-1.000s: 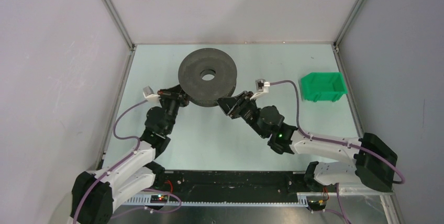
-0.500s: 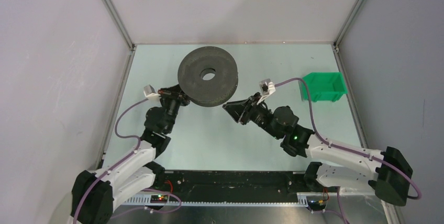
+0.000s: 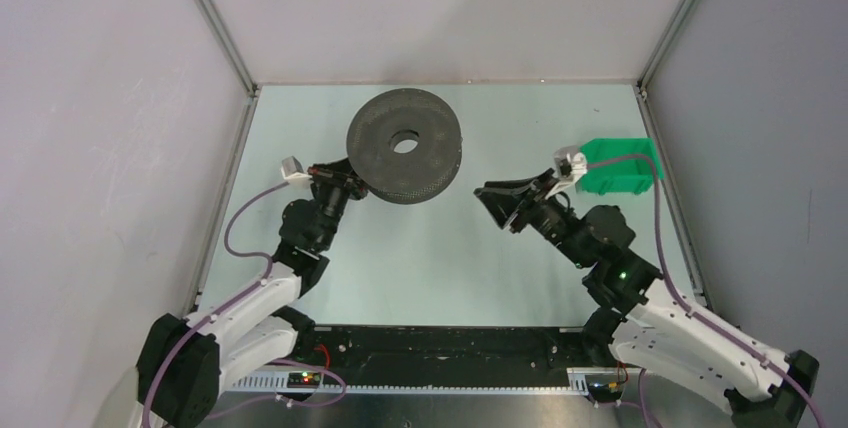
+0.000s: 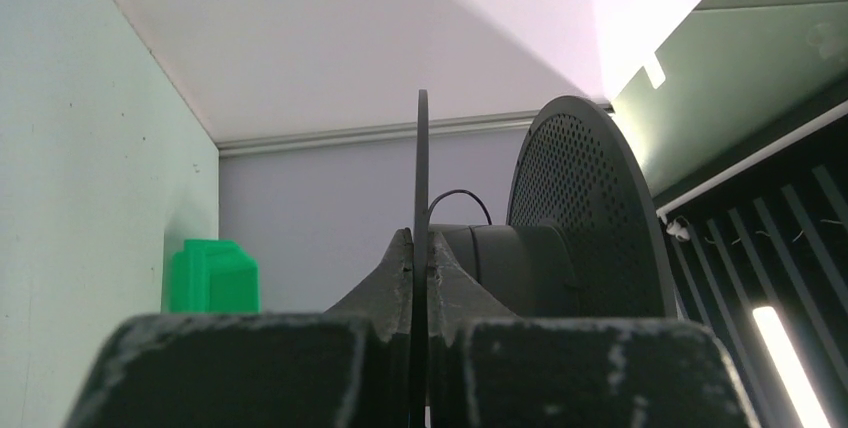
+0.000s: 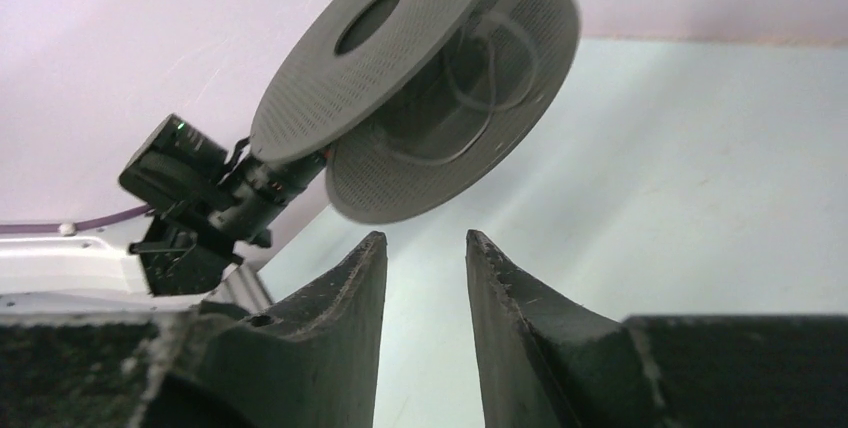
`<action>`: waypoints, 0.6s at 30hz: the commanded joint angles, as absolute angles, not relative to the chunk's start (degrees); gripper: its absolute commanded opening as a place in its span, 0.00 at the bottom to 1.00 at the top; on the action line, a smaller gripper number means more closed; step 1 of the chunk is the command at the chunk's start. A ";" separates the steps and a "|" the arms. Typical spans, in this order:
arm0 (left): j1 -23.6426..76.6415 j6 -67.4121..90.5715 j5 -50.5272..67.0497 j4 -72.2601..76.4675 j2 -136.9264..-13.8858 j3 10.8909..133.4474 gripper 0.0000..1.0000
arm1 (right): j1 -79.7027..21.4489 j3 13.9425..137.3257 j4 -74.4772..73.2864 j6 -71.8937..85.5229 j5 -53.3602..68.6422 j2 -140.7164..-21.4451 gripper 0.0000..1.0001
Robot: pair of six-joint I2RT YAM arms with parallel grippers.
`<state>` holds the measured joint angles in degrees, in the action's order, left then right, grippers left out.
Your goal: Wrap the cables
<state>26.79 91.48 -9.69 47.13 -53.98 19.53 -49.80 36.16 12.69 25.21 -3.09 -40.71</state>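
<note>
The dark grey spool (image 3: 404, 158) is held tilted at the back middle of the table. My left gripper (image 3: 352, 180) is shut on the rim of one of its flanges (image 4: 421, 168), with the fingertips (image 4: 400, 253) pinching the thin disc edge-on. The thin black cable (image 4: 460, 193) arcs over the hub between the two flanges. In the right wrist view it lies as loose loops (image 5: 480, 108) round the hub of the spool (image 5: 400, 38). My right gripper (image 3: 490, 198) is open and empty, well to the right of the spool and pointing at it (image 5: 425, 238).
A green bin (image 3: 618, 166) stands at the right edge of the table, just behind my right wrist; it also shows in the left wrist view (image 4: 210, 276). Enclosure walls close in the back, left and right sides.
My right gripper has drawn back to the right, away from the spool, and stays open. The spool has shifted slightly right in my left gripper's hold.
</note>
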 commanded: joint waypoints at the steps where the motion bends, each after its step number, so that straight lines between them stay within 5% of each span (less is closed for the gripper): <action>1: 27.24 92.51 -5.65 53.92 -54.75 23.97 0.00 | -43.10 36.51 11.87 19.59 3.45 -38.37 0.41; 9: 27.19 92.00 -4.29 54.18 -53.64 22.85 0.00 | -23.43 42.08 14.31 24.73 27.72 -46.98 0.42; 18: 27.16 91.67 -3.64 54.27 -53.95 22.68 0.00 | -21.36 43.41 23.74 27.05 36.93 -52.58 0.43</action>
